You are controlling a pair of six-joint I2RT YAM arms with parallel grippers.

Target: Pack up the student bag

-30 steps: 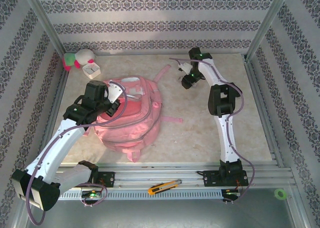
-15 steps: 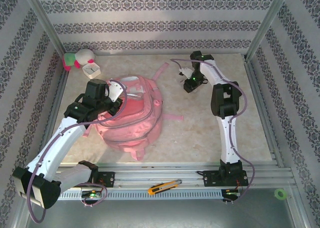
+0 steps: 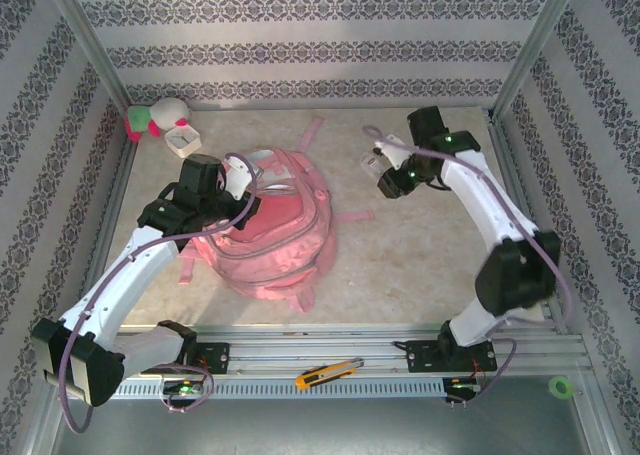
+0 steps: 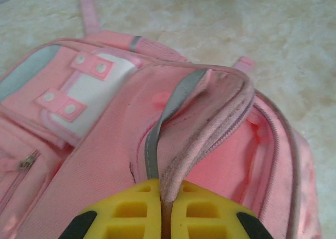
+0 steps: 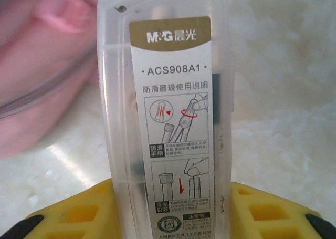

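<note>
The student bag (image 3: 285, 240), a big pink backpack, lies at the table's left middle with its top zip open. My left gripper (image 3: 243, 182) is shut on the bag's zip edge (image 4: 207, 131) and holds the flap up, so the pink inside shows; its yellow fingers (image 4: 126, 210) pinch the seam. Right of the bag and above the table, my right gripper (image 3: 387, 172) is shut on a clear plastic case (image 5: 168, 107) with a printed compass label. The case stands upright between the yellow fingers (image 5: 268, 212). The bag (image 5: 42, 65) shows at that view's upper left.
A pink-and-white plush toy (image 3: 155, 118) and a small white box (image 3: 183, 137) sit in the back left corner. A yellow utility knife (image 3: 328, 373) lies on the front rail, and a green tape roll (image 3: 561, 386) at the front right. Patterned walls close in three sides.
The right gripper has closed on the clear case, and its arm has swung outward to the right. The left arm has pulled the bag's flap and the bag a little rightward.
</note>
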